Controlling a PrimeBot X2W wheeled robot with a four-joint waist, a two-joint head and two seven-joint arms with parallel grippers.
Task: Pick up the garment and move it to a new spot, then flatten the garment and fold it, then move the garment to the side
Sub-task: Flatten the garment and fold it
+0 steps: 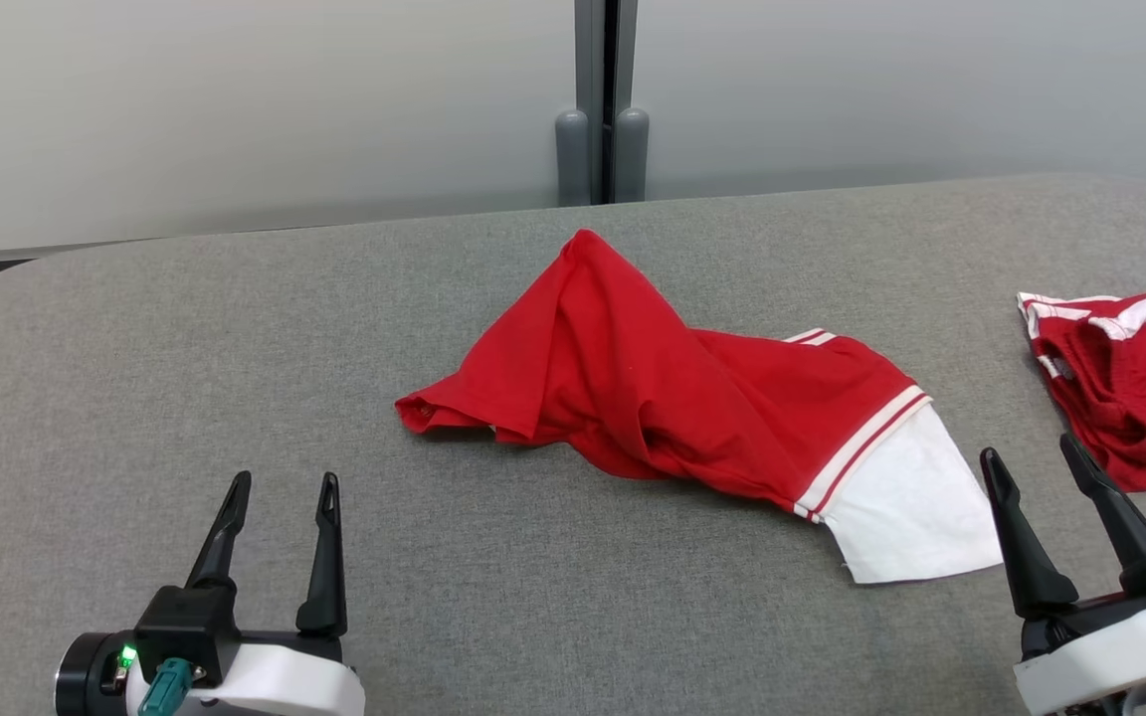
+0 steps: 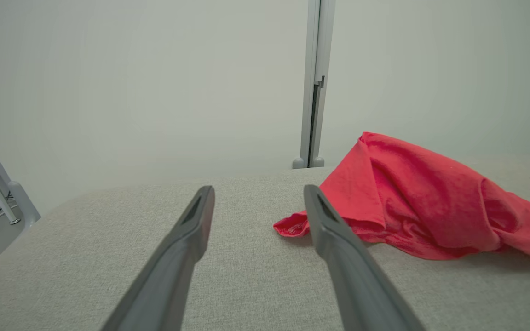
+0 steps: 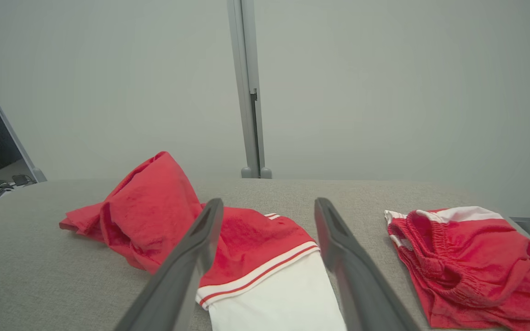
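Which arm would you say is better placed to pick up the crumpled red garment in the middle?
Probably the right: the right gripper, jaws open, points at the white panel of the garment close ahead, while the left gripper, also open, sits farther from its red corner.

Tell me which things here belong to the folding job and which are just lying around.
Job: crumpled red and white garment; left gripper and right gripper, both open and empty.
Lying about: red shorts at the right edge; grey post behind.
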